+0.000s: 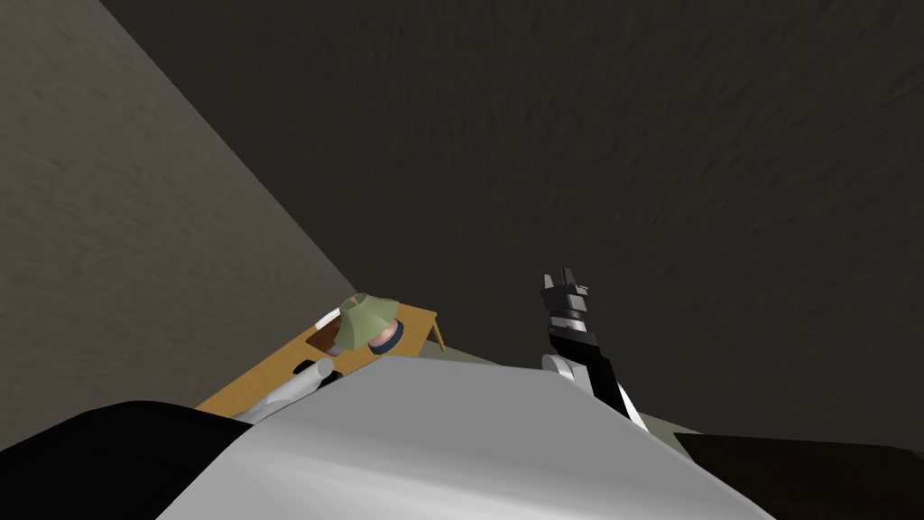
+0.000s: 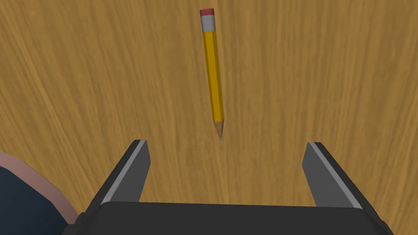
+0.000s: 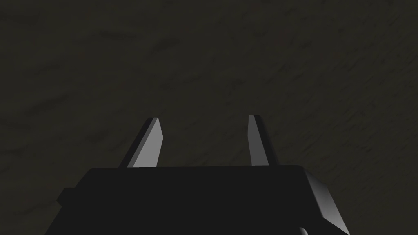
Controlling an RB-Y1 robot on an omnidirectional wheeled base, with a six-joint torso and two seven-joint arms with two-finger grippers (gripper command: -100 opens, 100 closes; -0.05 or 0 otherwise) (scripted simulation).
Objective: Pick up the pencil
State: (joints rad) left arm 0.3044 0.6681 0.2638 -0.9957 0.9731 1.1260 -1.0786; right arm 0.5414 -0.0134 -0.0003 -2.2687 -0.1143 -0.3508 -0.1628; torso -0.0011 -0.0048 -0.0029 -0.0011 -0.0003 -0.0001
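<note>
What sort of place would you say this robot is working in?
Probably a desk corner in a home: a wooden tabletop against a wall, a yellow pencil with an eraser lying on it, and what looks like a green-shaded lamp.

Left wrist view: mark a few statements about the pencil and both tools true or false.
1. The yellow pencil with a pink eraser lies flat on the brown wooden tabletop. True.
2. The left tool is shut on the pencil. False: its fingers stand open, and the pencil lies beyond their tips, untouched.
3. The pencil's sharpened tip points toward the left tool. True.
4. The right tool holds the pencil. False: its fingers are apart with nothing between them.
5. The pencil touches the dark blue round object with a pink rim. False: that object sits beside the left tool, well apart from the pencil.
</note>
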